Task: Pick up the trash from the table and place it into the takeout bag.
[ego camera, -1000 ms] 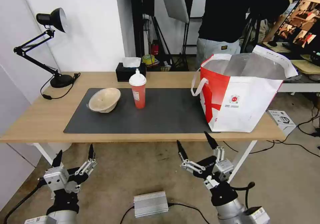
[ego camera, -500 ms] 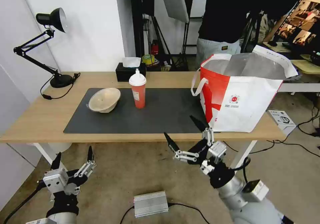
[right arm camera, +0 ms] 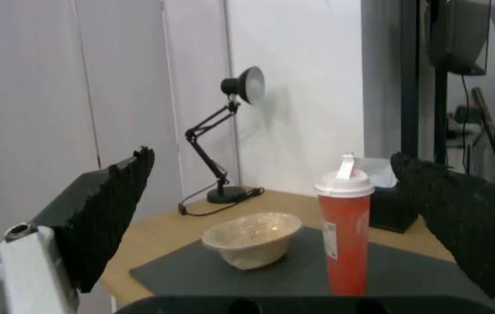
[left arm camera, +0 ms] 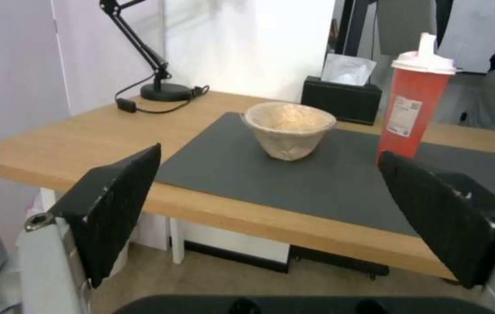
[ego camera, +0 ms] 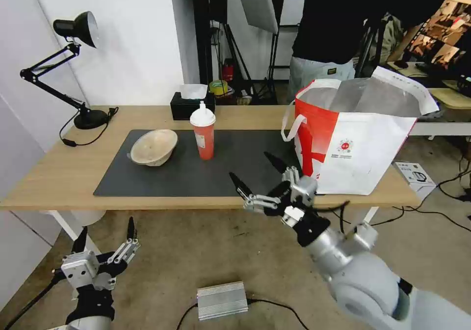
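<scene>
A black desk lamp stands beside a black tissue box.

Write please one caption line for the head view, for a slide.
Right claw, open, over the table's near edge, facing red cup and pulp bowl; takeout bag stands open.

The head view looks down over the table; both low wrist views share its red cup.

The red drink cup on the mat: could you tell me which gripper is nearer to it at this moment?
The right. The right gripper is open over the table's front edge, short of the red drink cup. The left gripper, also open, is held above table height, in front of the table's edge.
</scene>
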{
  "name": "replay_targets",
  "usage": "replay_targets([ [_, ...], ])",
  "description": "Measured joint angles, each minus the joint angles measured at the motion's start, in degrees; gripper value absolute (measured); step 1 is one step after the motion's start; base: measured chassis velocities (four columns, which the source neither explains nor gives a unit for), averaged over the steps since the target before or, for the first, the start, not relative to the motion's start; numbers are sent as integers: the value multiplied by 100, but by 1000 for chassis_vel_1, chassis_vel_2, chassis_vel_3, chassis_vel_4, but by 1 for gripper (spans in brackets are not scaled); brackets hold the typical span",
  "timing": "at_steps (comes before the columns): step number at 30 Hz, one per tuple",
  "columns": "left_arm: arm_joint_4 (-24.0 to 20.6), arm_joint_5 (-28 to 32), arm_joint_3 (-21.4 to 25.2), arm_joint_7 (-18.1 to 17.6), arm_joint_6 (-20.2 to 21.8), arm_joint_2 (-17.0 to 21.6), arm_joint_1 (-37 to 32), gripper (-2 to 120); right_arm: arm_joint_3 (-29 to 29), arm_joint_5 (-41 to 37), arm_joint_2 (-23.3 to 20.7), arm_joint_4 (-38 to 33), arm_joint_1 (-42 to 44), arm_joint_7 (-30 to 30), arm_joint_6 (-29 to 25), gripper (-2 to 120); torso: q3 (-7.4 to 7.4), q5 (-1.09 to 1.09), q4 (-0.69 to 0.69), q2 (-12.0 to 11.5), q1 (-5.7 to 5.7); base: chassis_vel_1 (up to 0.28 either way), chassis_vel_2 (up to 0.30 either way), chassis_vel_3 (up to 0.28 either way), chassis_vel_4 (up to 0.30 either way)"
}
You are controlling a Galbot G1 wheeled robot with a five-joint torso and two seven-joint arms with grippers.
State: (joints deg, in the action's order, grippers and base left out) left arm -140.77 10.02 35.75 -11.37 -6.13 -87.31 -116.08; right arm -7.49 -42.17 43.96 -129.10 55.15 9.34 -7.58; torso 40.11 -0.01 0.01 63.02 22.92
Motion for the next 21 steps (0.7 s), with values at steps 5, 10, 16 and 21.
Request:
replay_targets([
  [5,-13,0,26,-2,11,-45,0,100,-338,-407,227,387,-709,200,309,100,0,2,-1,0,0,0,0,0,0],
  [10,14,-26,41,-4,16,-113,34,100,-617,-721,421,799,-1435,551,759,100,0,1,-1,0,0,0,0,0,0],
  [16,103,-77,11,-5,22,-193,105,100,-874,-856,668,1292,-2062,911,1236,100,0,1,0,0,0,0,0,0,0],
  [21,235,-81,-4,-5,30,-217,212,100,-1099,-1017,990,1767,-2548,1125,1543,100,0,0,-1,0,0,0,0,0,0],
])
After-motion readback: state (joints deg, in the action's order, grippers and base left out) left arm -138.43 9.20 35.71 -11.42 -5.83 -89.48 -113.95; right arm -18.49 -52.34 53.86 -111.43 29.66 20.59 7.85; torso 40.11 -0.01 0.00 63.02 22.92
